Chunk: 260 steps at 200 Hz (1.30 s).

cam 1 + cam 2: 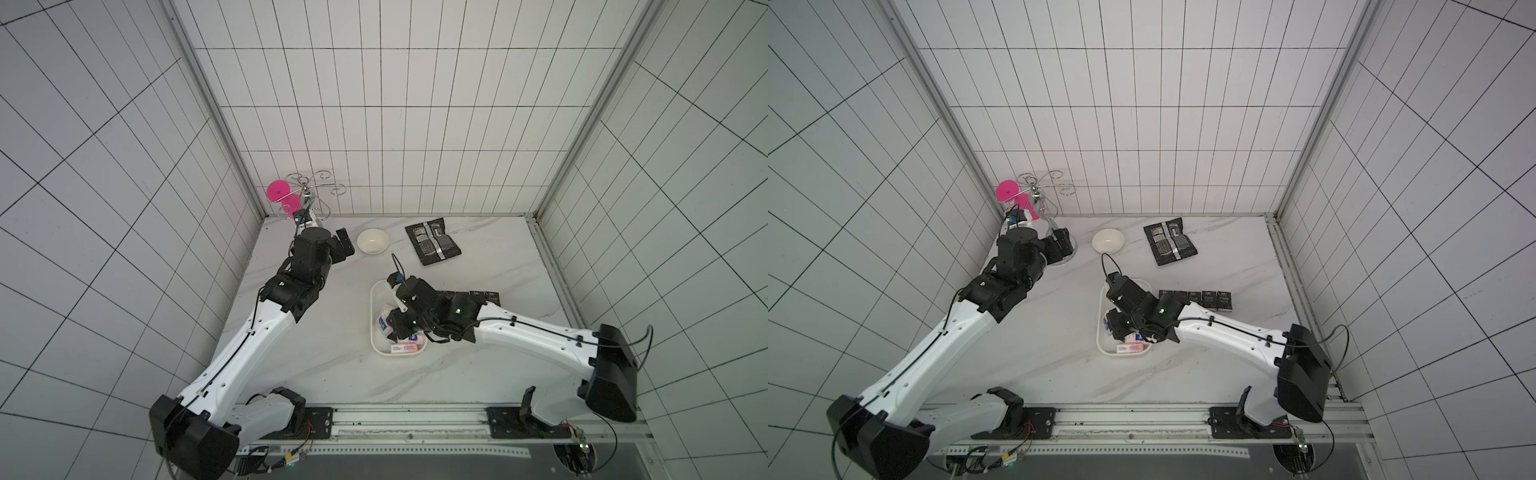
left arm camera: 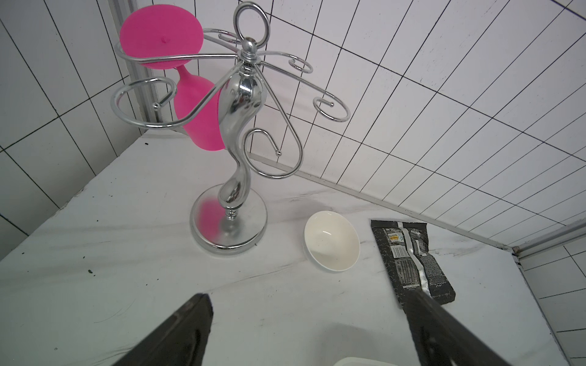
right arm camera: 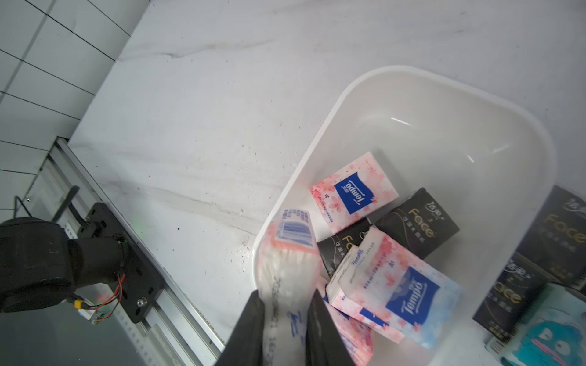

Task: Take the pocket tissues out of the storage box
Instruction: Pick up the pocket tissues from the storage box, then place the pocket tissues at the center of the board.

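- The right gripper (image 3: 287, 299) is clamped on a pink-white soft tissue packet (image 3: 290, 250) at the edge of the shallow white plastic storage box (image 1: 375, 299), just below centre in both top views.
- Some other packets (image 3: 353, 190) lie inside it.
- The left gripper (image 2: 309, 298) has its jaws apart and empty.

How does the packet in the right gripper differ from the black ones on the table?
The gripped packet is pink-white with a blue barcode; the table packets are black, lettered Face. The gripped packet is pinched by the right gripper at the storage box; the table packets sit free in a row. Both are small tissue packs.
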{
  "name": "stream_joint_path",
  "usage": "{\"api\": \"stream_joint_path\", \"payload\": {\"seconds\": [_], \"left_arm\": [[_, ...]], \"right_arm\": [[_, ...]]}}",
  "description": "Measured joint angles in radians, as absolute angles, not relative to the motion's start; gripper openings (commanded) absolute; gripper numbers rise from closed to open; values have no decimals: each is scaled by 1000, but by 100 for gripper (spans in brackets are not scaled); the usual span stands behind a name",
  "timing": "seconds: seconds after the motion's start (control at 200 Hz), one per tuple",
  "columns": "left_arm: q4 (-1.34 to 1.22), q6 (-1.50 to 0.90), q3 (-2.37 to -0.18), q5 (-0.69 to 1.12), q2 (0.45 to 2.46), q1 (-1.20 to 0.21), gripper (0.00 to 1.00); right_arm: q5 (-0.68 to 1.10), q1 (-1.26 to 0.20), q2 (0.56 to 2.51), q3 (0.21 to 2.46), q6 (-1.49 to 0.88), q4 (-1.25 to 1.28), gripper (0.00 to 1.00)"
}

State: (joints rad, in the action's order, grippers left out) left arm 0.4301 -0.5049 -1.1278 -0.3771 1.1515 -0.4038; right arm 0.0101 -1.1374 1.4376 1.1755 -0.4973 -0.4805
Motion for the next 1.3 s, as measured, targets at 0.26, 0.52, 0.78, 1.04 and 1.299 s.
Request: {"api": "stream_joint_path", "payload": {"seconds": [0.26, 0.52, 0.78, 1.04, 1.299], "left_arm": [[430, -505, -1138, -376, 1157, -402, 98], [429, -509, -1143, -368, 1161, -402, 99], [424, -509, -1143, -360, 1170, -402, 98], [421, -513, -1143, -349, 1177, -402, 99], [414, -514, -1143, -346, 1177, -402, 99]], "right_arm": [[75, -1029, 1186, 1109, -514, -665, 24], [139, -902, 1031, 944, -561, -884, 22], [255, -896, 1063, 732, -618, -863, 22], [272, -867, 1143, 721, -614, -825, 37], [183, -794, 1174, 722, -581, -834, 54]]}}
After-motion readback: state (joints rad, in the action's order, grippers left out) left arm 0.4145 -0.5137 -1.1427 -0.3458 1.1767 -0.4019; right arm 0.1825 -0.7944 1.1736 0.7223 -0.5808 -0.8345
